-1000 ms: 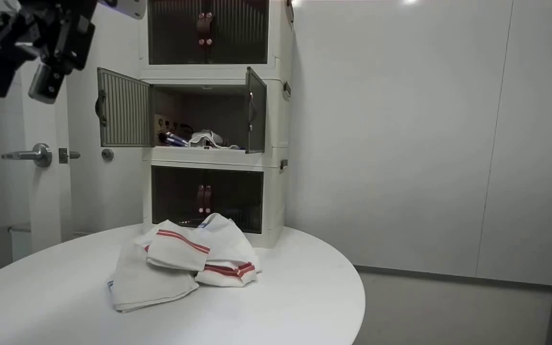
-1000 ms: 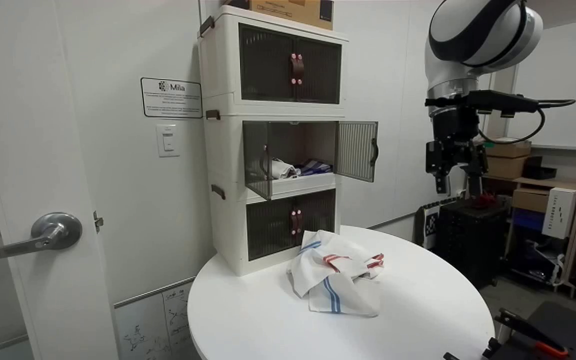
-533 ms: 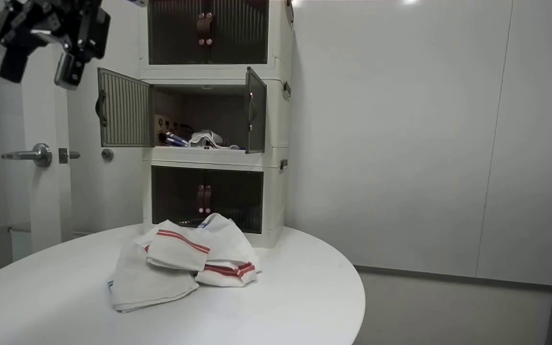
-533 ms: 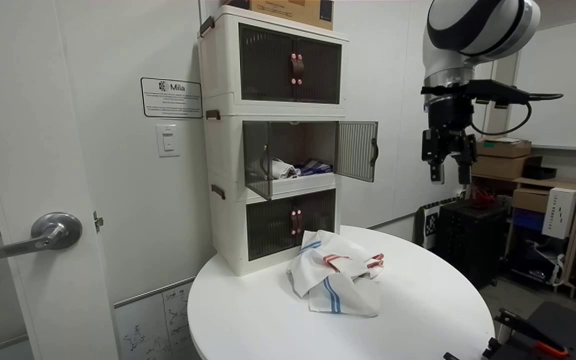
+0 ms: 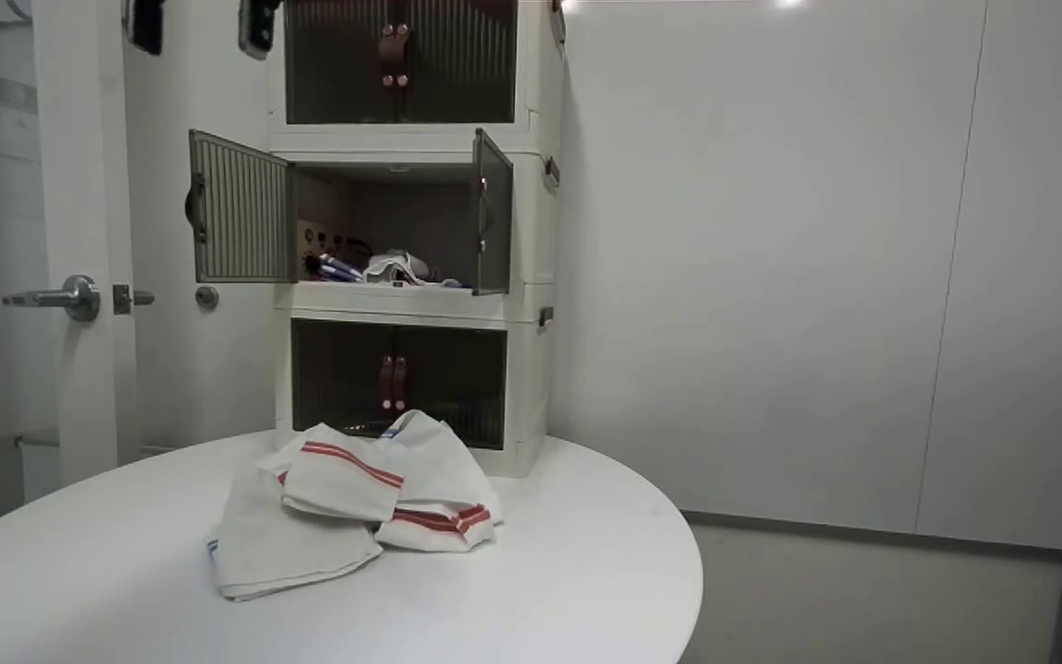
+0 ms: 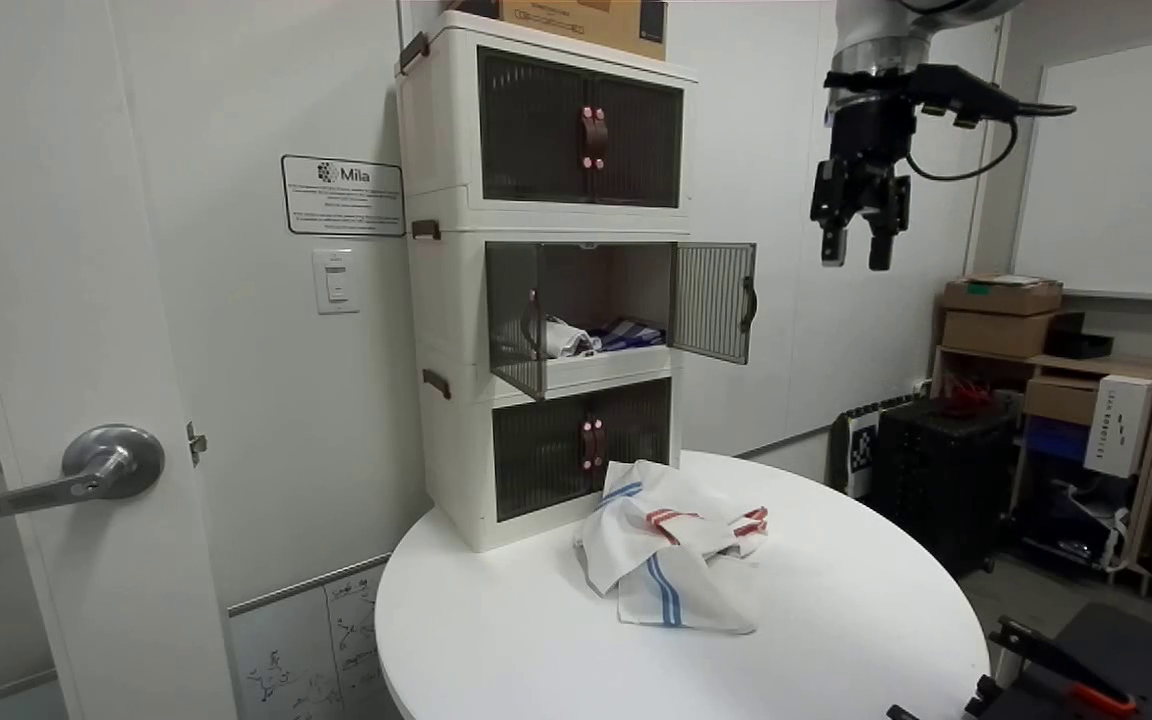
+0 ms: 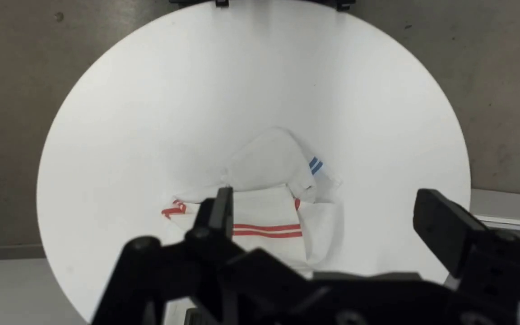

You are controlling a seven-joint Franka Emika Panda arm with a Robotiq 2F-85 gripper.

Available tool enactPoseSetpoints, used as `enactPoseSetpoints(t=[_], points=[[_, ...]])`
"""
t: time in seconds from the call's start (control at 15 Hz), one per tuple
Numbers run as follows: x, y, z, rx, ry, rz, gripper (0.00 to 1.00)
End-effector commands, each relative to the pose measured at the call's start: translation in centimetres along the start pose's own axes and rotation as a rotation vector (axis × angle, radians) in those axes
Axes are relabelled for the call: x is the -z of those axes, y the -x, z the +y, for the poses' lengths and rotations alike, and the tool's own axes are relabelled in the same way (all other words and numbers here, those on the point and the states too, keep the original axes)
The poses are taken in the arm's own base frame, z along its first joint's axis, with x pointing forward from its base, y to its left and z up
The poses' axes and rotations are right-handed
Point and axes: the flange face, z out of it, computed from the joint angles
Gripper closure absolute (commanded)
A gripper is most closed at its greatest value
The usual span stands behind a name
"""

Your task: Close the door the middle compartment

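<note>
The middle compartment [image 5: 411,217] of the white cabinet stands open, with white and blue cloth inside. It also shows in an exterior view [image 6: 636,275]. Both tinted door leaves are swung outward. One ribbed leaf [image 5: 243,212] is opened wide to the side, also seen in an exterior view [image 6: 714,302]. The opposite leaf [image 5: 494,217] points out toward the front, also seen in an exterior view [image 6: 514,320]. My gripper [image 6: 857,258] is open and empty, high above the table and apart from both leaves. Its fingertips show at the top of an exterior view [image 5: 202,41] and in the wrist view [image 7: 323,198].
Crumpled white towels with red and blue stripes [image 5: 347,489] lie on the round white table [image 5: 586,553] before the cabinet. The top cubby [image 6: 536,130] and bottom cubby [image 6: 541,460] have shut doors. A cardboard box [image 6: 586,25] sits on top. A room door [image 6: 66,400] stands beside the cabinet.
My gripper has risen and shifted toward the cabinet side, nearly leaving the top of an exterior view. It stays open. The door leaves and towels have not moved.
</note>
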Motion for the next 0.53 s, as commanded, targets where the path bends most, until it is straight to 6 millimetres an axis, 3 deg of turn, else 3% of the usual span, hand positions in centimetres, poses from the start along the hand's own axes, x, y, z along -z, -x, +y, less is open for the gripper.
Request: enactPoseSetpoints(t=[0.0,0.27,0.47], points=[[3.7,-3.0,2.4,-0.006,0.048,0.054,0.00],[6.4,-6.2,5.0,-0.058,0.089,0.184,0.00],[7.1,-9.5,6.4,-0.065,0.090,0.257,0.00]])
